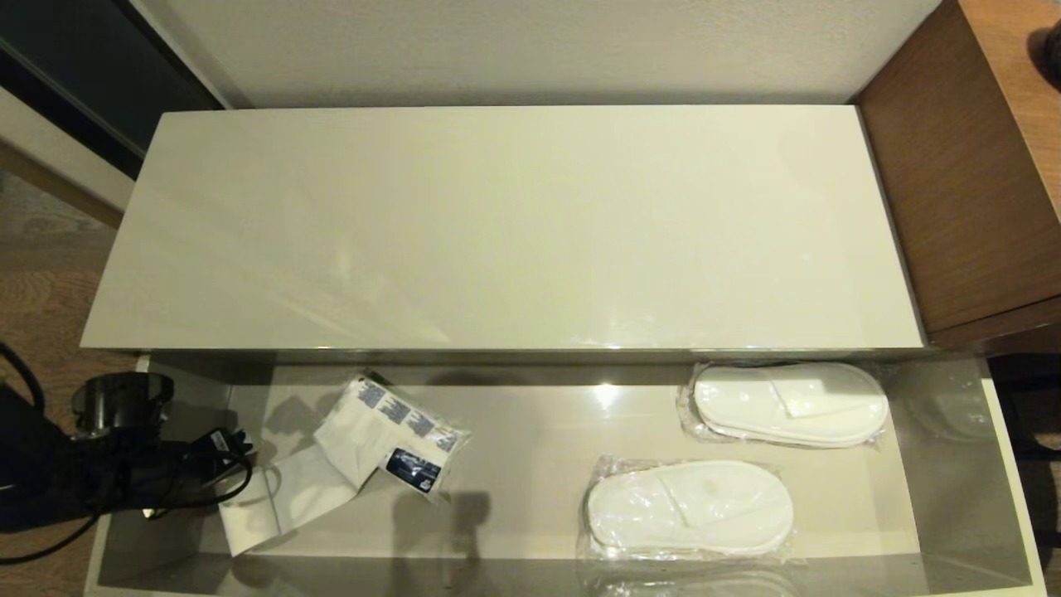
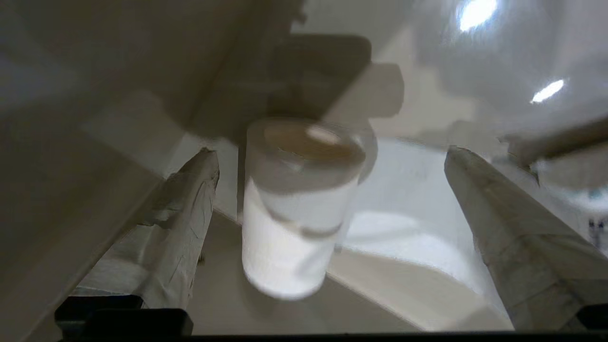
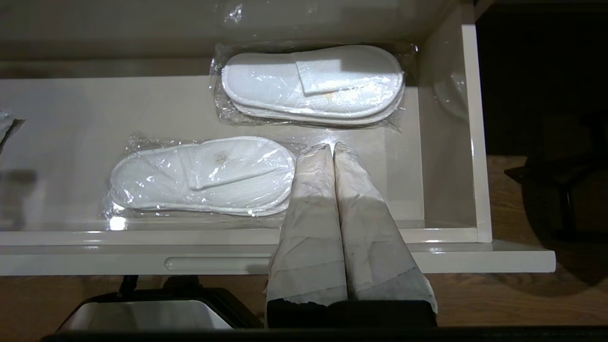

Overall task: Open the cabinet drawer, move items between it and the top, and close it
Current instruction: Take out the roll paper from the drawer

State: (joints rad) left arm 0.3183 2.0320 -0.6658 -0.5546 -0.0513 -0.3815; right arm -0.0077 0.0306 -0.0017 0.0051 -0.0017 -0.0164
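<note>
Head view: cabinet drawer (image 1: 1007,464) pulled out, the top (image 1: 497,232) bare, two slipper packs (image 1: 692,507) at right, left arm low at the near-left corner. Left wrist view: left gripper (image 2: 327,209) spread wide and empty around the upright toilet-paper roll (image 2: 294,209); pick-up step, next likely closing squarely on it. Right wrist view: right gripper (image 3: 332,149) pinched shut, empty, parked by the drawer front.

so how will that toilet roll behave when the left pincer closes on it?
Toilet-paper roll stands on end between the open left pincer: probably light, soft, may squash. Its loose tail lies across the drawer floor and will likely trail.

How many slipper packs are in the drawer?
2. One slipper pack lies at the drawer's back right, under the top's edge; the other lies nearer the front, toward the middle.
</note>
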